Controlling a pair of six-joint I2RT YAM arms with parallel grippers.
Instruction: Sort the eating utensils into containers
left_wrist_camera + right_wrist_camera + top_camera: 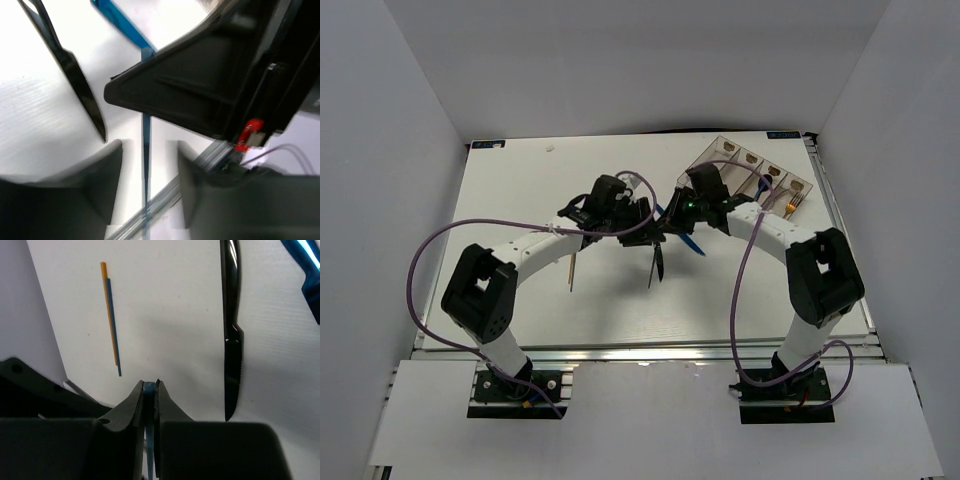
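Note:
My right gripper (150, 386) is shut on a blue chopstick (150, 390), which is held between the pads. In the top view the right gripper (672, 222) meets my left gripper (646, 216) over the table's middle, with the blue chopstick (688, 241) between them. My left gripper (147, 185) is open. The blue chopstick (145, 145) runs down the gap between its fingers (102, 180), touching neither. The black knife (656, 266) lies on the table just in front and shows in both wrist views (75, 75) (231, 330). The clear tray (725, 153) stands at the back right and holds a gold fork (793, 204).
An orange chopstick (571, 272) lies on the table left of centre and also shows in the right wrist view (110, 315). White walls close in the table on three sides. The right arm's body (215, 85) fills much of the left wrist view.

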